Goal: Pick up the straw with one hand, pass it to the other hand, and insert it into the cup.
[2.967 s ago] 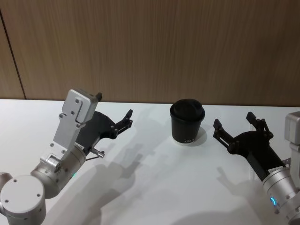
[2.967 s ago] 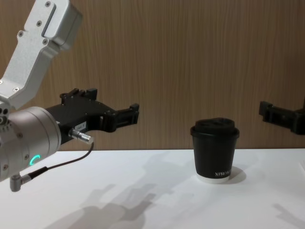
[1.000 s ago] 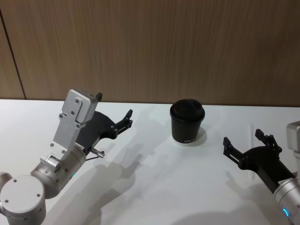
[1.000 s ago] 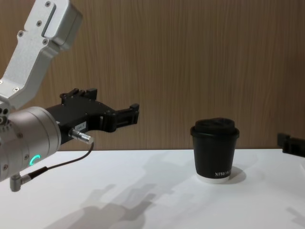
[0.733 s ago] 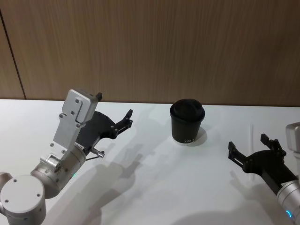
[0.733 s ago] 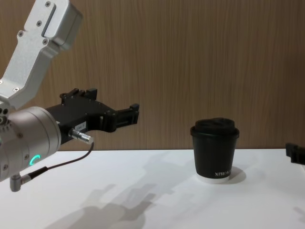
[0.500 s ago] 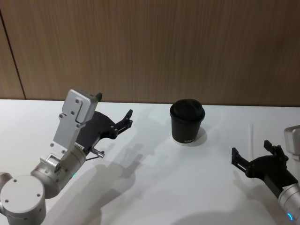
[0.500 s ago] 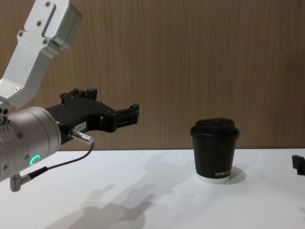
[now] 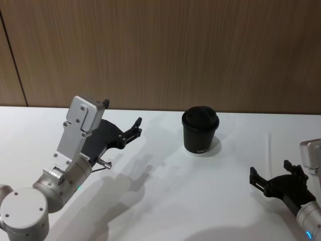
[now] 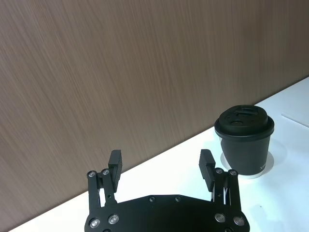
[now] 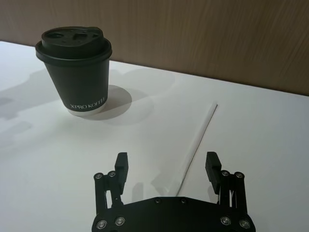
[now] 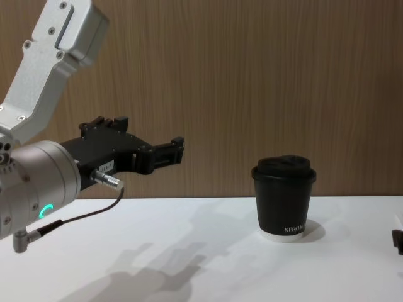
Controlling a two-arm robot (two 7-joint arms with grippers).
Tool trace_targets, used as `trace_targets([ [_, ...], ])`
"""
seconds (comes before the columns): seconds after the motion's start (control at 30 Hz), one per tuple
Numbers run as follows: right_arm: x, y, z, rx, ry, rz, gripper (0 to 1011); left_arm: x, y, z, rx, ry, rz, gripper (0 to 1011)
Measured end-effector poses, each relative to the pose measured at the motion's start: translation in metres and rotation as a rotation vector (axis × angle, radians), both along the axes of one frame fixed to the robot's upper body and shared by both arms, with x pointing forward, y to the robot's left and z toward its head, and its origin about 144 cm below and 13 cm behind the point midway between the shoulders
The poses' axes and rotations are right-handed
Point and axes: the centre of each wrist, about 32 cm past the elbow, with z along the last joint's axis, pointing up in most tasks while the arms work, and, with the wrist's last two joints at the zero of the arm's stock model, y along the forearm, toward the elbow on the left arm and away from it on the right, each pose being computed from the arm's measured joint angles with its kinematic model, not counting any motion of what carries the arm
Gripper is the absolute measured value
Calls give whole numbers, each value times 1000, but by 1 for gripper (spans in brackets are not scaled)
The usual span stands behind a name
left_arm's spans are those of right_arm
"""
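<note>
The black lidded cup [image 9: 200, 129] [image 12: 284, 200] stands upright on the white table [image 9: 170, 196], towards the back. To its right the white straw [image 9: 269, 145] [image 11: 198, 139] lies flat, pointing away from me. My right gripper [image 9: 270, 169] [image 11: 167, 161] hovers open at the straw's near end, low over the table, with the straw running out between its fingers and nothing held. My left gripper [image 9: 136, 127] [image 12: 171, 151] [image 10: 161, 158] is open and empty, held up in the air left of the cup [image 10: 244, 139], pointing towards the back wall.
A brown wood-panelled wall [image 9: 165, 50] closes off the back of the table. A thin grey cable [image 12: 75, 217] loops from the left wrist. Bare tabletop lies between the arms and in front of the cup [image 11: 79, 72].
My right gripper has pulled back and sunk from beside the cup to the straw's near end, still open. The left arm, cup and straw have not moved.
</note>
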Motion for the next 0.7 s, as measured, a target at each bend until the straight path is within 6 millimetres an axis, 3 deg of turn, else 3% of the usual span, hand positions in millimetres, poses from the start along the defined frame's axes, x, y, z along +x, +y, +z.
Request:
trace_targets([
  [0.7, 10, -1, -4, 11, 58, -36, 1001, 0, 0, 0, 0, 0, 0, 1003],
])
